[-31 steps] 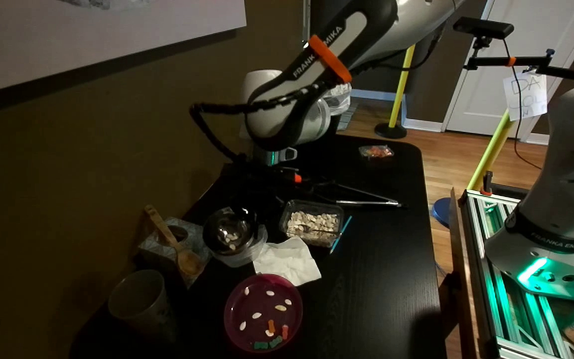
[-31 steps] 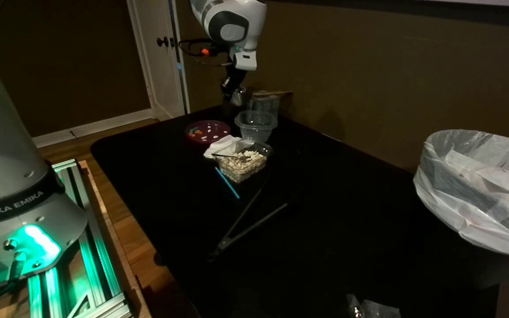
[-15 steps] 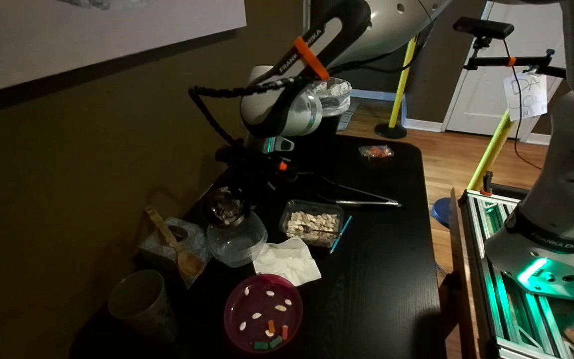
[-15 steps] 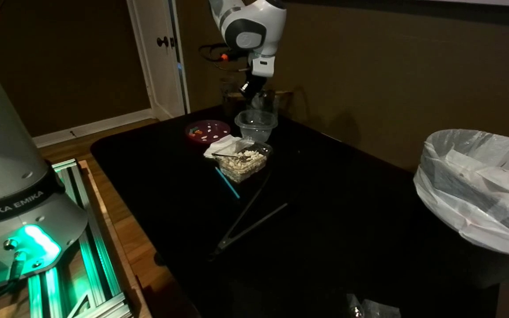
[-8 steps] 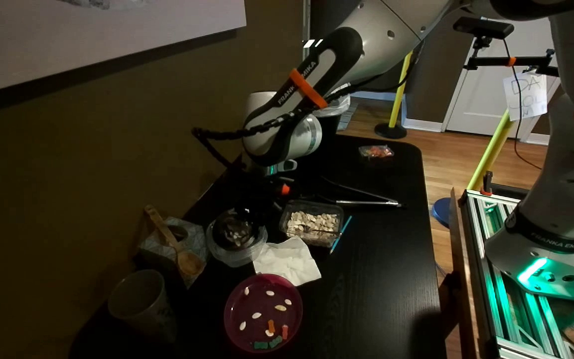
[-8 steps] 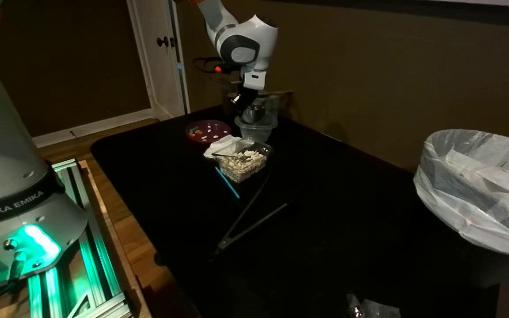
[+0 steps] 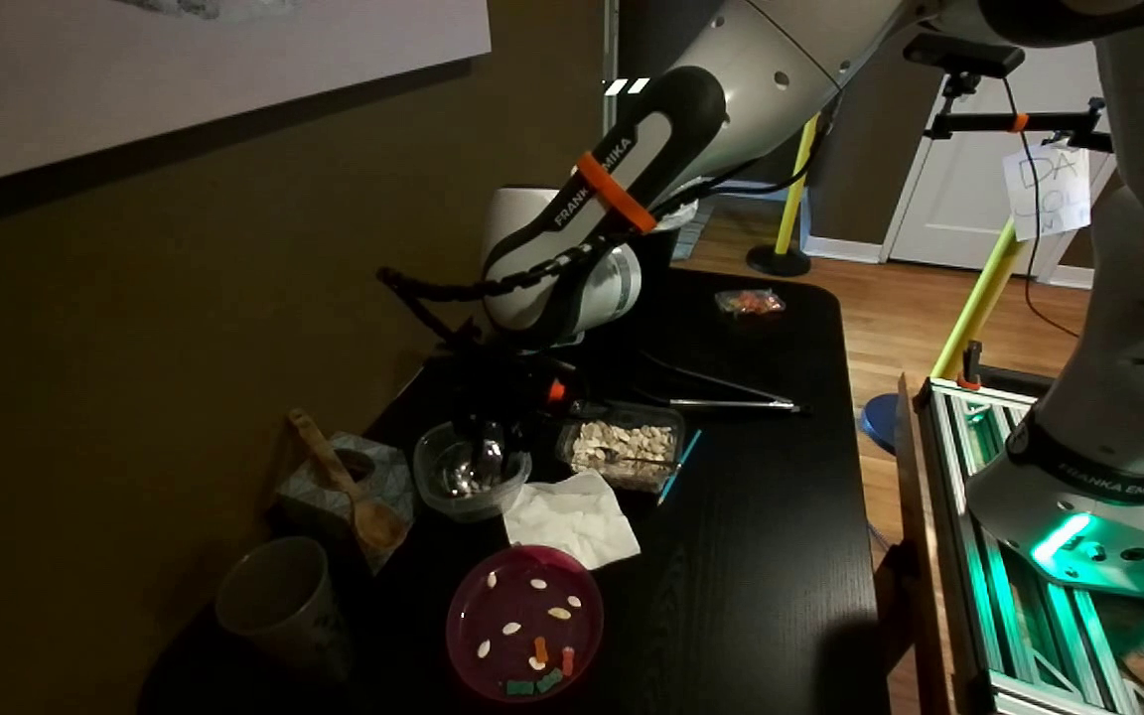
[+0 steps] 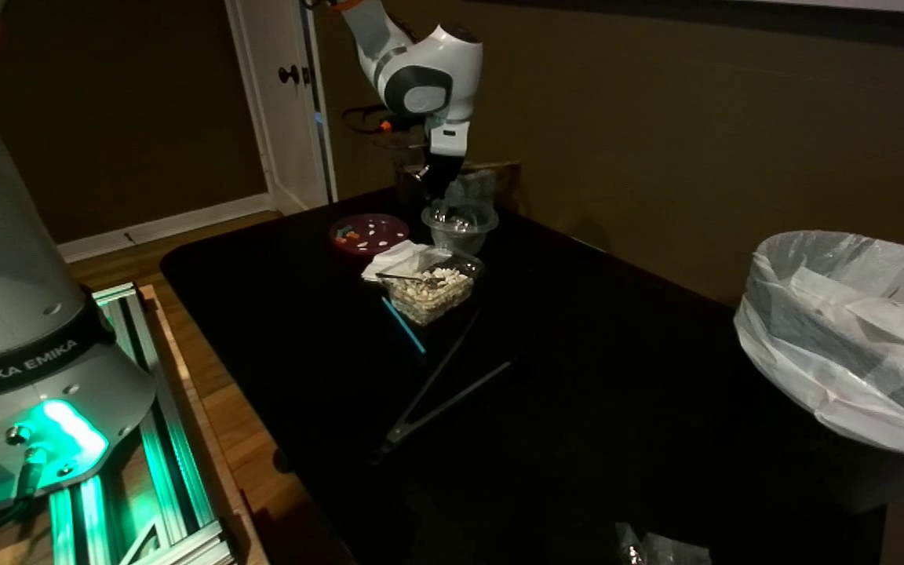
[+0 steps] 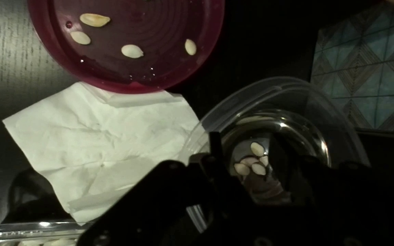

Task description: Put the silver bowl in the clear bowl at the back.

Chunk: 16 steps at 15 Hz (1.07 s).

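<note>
The small shiny silver bowl (image 7: 461, 479) sits inside the clear bowl (image 7: 473, 508), with several pale seeds on its floor. Both also show in an exterior view, the silver bowl (image 8: 461, 221) inside the wall of the clear bowl (image 8: 458, 240). In the wrist view the silver bowl (image 9: 303, 128) lies below my fingers, ringed by the clear bowl's rim (image 9: 287, 83). My gripper (image 9: 246, 140) is open, its dark fingers apart over the silver bowl with nothing seen pinched between them. In an exterior view the gripper (image 8: 440, 192) is dark and its fingertips are hard to see.
A red dish (image 7: 522, 601) with seeds and candies and a white napkin (image 7: 572, 521) lie beside the bowls. A clear seed container (image 8: 428, 306) stands close by. A patterned box (image 7: 388, 467) bears a wooden spoon (image 7: 324, 452). Tongs (image 8: 448, 400) lie on the table.
The silver bowl moved over the clear bowl and down into it. My gripper came down with it and has let it go. The clear bowl shifted slightly.
</note>
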Each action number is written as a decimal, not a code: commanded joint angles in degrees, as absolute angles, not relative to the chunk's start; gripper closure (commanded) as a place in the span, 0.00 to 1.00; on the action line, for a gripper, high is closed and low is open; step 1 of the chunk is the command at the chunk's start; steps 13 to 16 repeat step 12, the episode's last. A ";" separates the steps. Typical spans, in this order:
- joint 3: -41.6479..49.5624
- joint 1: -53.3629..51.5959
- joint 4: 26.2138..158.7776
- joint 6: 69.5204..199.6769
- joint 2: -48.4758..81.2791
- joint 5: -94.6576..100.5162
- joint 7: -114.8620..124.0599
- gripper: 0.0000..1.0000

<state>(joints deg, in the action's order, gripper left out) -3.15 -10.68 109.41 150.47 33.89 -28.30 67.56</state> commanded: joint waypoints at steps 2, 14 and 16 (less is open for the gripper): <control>-2.25 -10.76 109.63 155.36 32.52 -26.97 69.65 0.21; -1.83 -2.87 109.63 162.67 29.19 -26.09 52.03 0.00; -1.83 -2.87 109.63 162.67 29.19 -26.09 52.03 0.00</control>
